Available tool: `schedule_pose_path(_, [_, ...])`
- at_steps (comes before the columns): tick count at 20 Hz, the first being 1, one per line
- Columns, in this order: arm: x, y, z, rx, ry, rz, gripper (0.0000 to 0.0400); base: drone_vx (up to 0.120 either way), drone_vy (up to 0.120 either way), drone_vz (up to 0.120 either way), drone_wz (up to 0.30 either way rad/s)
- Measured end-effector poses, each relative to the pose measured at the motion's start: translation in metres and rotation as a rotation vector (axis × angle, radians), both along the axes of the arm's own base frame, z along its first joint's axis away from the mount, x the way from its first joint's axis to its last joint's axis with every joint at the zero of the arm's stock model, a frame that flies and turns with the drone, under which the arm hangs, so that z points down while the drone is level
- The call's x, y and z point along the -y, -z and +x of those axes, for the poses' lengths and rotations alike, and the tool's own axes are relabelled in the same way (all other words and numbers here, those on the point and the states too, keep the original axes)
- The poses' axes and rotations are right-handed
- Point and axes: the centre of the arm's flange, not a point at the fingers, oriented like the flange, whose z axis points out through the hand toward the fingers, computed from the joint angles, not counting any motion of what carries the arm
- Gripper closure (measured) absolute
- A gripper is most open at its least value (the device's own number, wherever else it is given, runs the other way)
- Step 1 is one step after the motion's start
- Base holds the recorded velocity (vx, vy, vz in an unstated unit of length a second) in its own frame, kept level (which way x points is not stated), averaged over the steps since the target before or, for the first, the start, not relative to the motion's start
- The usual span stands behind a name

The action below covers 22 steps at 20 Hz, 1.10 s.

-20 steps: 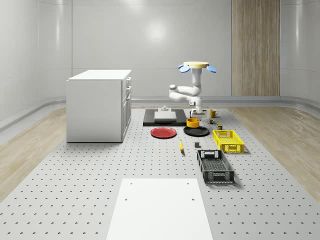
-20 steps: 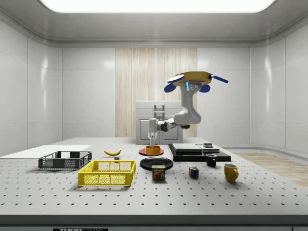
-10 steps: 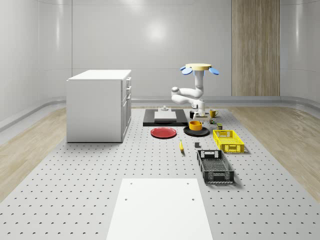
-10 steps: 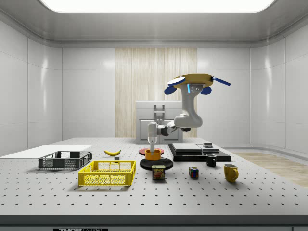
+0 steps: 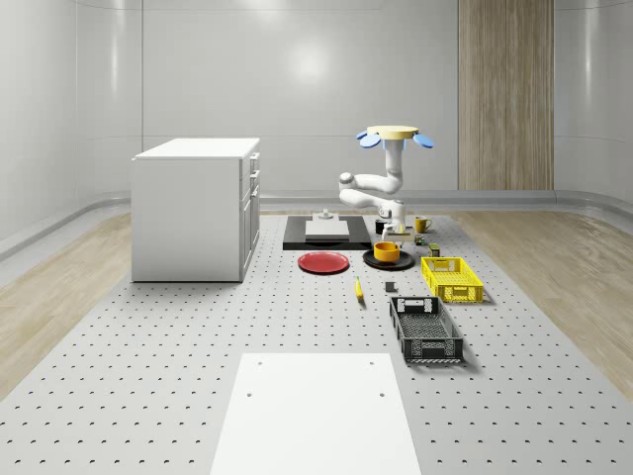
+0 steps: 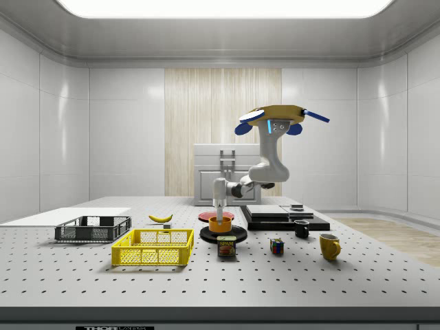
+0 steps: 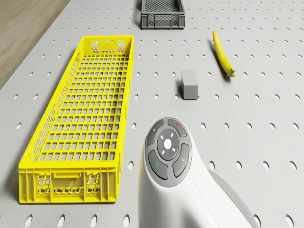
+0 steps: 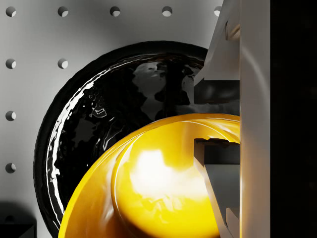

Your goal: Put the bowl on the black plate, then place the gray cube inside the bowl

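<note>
While the drone [image 6: 280, 114] hovers above the perforated table [image 5: 198, 327], beside the black platform [image 6: 285, 218], its arm reaches down to the black plate [image 8: 89, 124]. Gripper [image 8: 218, 116]: fingers open around the rim of the orange bowl [image 6: 220, 225], one finger inside the rim, one outside. Bowl sits directly over the black plate; contact between them cannot be confirmed. Gray cube [image 7: 189, 85] lies on the table between the yellow crate [image 7: 80, 123] and the banana [image 7: 223, 53], apart from both. Red plate [image 5: 323, 262] lies beside the black plate.
</note>
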Motion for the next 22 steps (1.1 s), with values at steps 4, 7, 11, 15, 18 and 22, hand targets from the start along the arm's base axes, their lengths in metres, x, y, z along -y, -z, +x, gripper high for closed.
schedule_pose_path(4, [0.007, -0.005, -0.002, 0.000, 0.000, 0.000, 0.0300, 0.000, 0.000, 0.000, 0.000])
schedule_pose_path(7, [0.012, -0.006, -0.002, 0.000, 0.000, 0.000, 0.0142, 0.000, 0.000, 0.000, 0.000])
schedule_pose_path(11, [0.016, -0.006, -0.003, 0.000, 0.000, 0.000, 0.0052, 0.000, 0.000, 0.000, 0.000])
schedule_pose_path(15, [0.017, -0.002, -0.003, 0.000, 0.000, 0.000, 0.0019, 0.010, 0.000, 0.110, 0.000])
schedule_pose_path(18, [0.018, -0.001, -0.003, 0.000, 0.000, 0.000, 0.0009, 0.120, -0.120, 0.067, 0.000])
schedule_pose_path(22, [0.018, 0.000, -0.003, 0.000, 0.000, 0.000, 0.0003, 0.120, -0.120, 0.000, 0.000])
